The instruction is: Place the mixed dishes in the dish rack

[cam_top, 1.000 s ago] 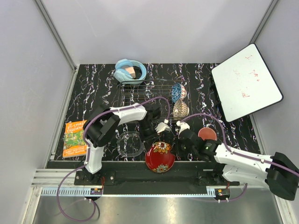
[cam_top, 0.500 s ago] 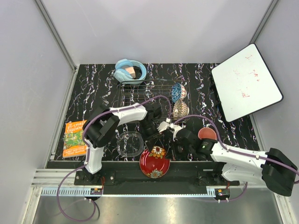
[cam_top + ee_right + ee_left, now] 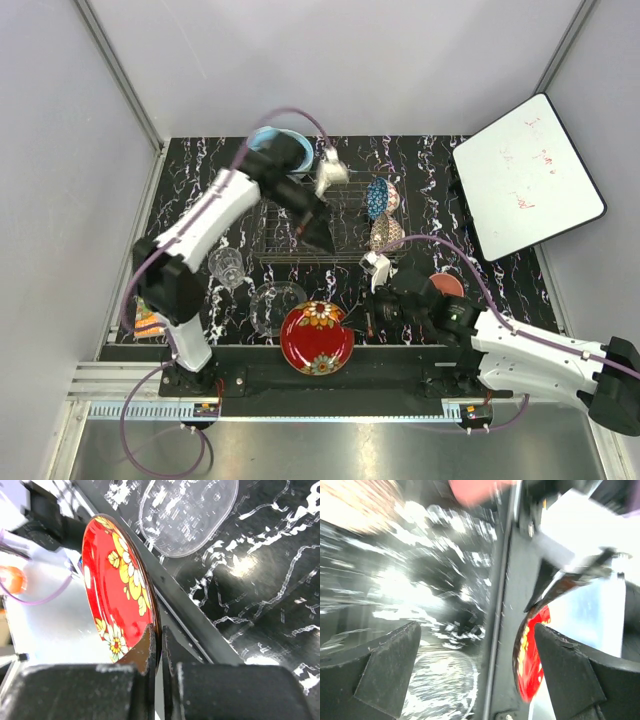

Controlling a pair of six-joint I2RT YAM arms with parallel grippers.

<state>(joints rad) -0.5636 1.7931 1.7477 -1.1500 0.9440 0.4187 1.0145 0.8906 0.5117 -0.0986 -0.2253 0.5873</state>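
My right gripper (image 3: 366,322) (image 3: 160,635) is shut on the rim of the red floral plate (image 3: 317,338) (image 3: 115,575), which hangs over the table's near edge. My left gripper (image 3: 314,222) (image 3: 477,630) is open and empty above the dish rack (image 3: 290,250); its view is blurred and shows the plate (image 3: 532,655) ahead on the right. The blue patterned bowl (image 3: 381,196) and the beige bowl (image 3: 386,233) stand on edge at the rack's right end. On the table lie the clear glass bowl (image 3: 277,305) (image 3: 187,515), the clear tumbler (image 3: 228,265) and the pink cup (image 3: 446,285).
A light-blue tub sits behind the rack, partly hidden by the left arm. A white board (image 3: 525,175) leans at the back right. An orange book (image 3: 148,320) lies at the front left, under the left arm.
The left gripper let go, opened wide and swung from the plate up and back over the rack. The right gripper closed on the plate's rim and the plate shifted left toward the near edge.
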